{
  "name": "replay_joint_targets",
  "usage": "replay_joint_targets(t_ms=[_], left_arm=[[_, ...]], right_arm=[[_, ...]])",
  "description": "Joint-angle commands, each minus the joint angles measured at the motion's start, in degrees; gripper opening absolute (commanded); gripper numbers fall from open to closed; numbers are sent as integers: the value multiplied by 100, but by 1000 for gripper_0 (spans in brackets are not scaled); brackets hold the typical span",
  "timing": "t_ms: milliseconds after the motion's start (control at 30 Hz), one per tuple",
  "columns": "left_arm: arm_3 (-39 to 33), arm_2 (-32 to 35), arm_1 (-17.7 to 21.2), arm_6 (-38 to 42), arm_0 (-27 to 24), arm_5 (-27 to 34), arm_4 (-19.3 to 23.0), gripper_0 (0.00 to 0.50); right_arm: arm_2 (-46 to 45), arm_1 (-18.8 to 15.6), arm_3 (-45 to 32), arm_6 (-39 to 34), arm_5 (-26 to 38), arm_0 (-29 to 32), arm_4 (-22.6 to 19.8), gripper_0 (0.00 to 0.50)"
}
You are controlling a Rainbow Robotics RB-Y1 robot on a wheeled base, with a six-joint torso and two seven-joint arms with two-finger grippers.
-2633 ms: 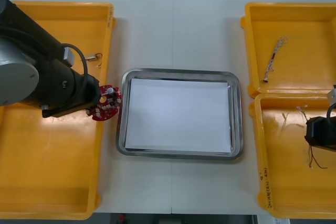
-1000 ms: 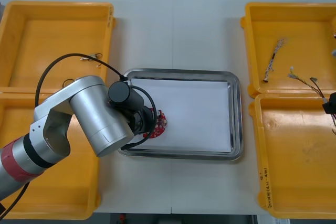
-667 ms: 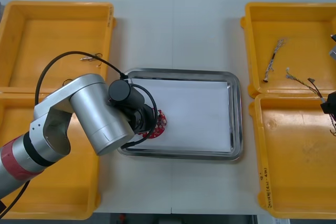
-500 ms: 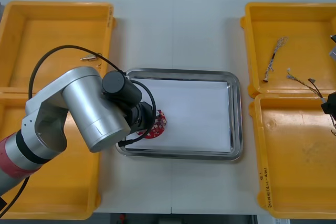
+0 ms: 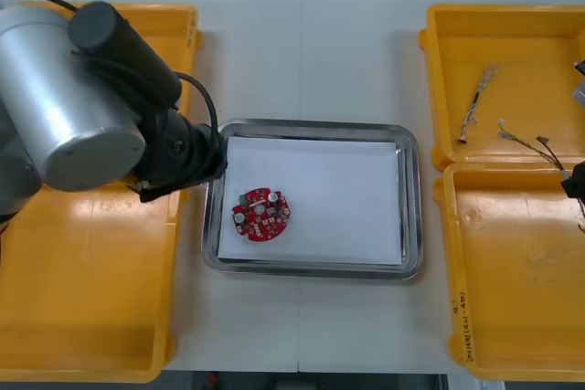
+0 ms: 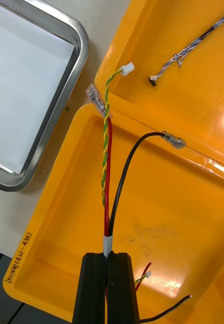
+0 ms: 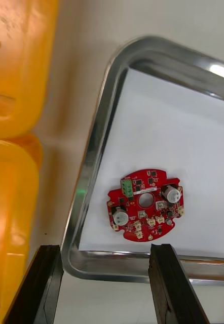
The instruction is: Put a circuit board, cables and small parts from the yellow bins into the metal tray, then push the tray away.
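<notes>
While the right claw (image 6: pixel 110 255) gripped a red and yellow cable (image 6: pixel 106 152) and a black cable (image 6: pixel 123 177) above the near right yellow bin (image 5: pixel 512 317), the left claw (image 7: pixel 104 248) hung open over the left edge of the metal tray (image 5: pixel 413 207). A round red circuit board (image 5: pixel 261 214) lay on the tray's white inside, near that edge. Farther off, a twisted blue and white cable (image 5: pixel 477 102) lay in the far right bin (image 5: pixel 512 34) on the light surface (image 5: pixel 302 61).
</notes>
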Motion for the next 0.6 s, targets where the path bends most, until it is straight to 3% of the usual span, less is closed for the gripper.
replay_joint_targets(t_ms=[33, 200, 400, 600], left_arm=[[-104, 550, 525, 308, -393, 178, 419, 500], [186, 884, 833, 167, -454, 90, 594, 500], [889, 1104, 1131, -589, -612, -77, 709, 500], [1636, 1227, 1184, -1133, -823, -209, 638, 500]], right_arm=[[62, -239, -130, 216, 22, -161, -2, 0], [158, -300, -130, 190, 22, -336, -257, 0], [545, -415, -130, 225, 22, -785, -353, 0], [1081, -432, -130, 190, 22, -1330, -432, 0]])
